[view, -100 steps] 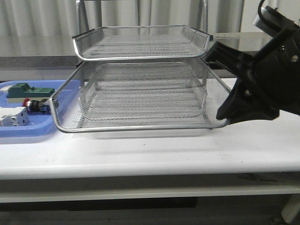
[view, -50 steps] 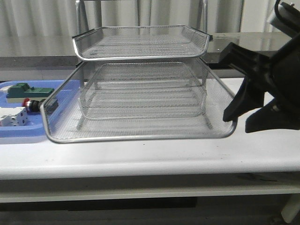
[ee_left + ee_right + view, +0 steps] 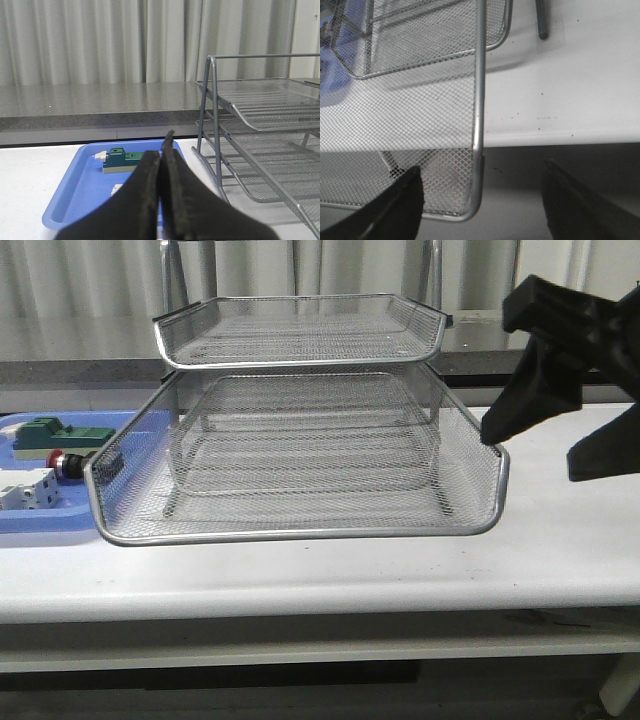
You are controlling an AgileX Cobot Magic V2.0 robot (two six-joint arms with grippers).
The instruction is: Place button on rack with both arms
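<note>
The button (image 3: 66, 464), red-headed, lies in the blue tray (image 3: 60, 525) at the far left, partly behind the rack's mesh. The rack (image 3: 300, 370) stands mid-table with its middle tray (image 3: 300, 532) drawn out toward the front. My right gripper (image 3: 530, 452) hangs open just off that tray's right front corner. In the right wrist view the tray's rim (image 3: 479, 100) runs between the spread fingers (image 3: 402, 202) of the right gripper (image 3: 482, 200), touching neither. My left gripper (image 3: 161, 152) is shut and empty in front of the blue tray (image 3: 80, 200); the button is hidden there.
A green block (image 3: 55, 432) and a white breaker block (image 3: 25, 490) share the blue tray with the button. The green block (image 3: 122, 160) also shows past the left fingers. The drawn-out tray reaches close to the table's front edge (image 3: 320, 600).
The middle tray slid out toward the front with the right gripper at its corner. Since then the right gripper has let go, opened and lifted up and to the right.
</note>
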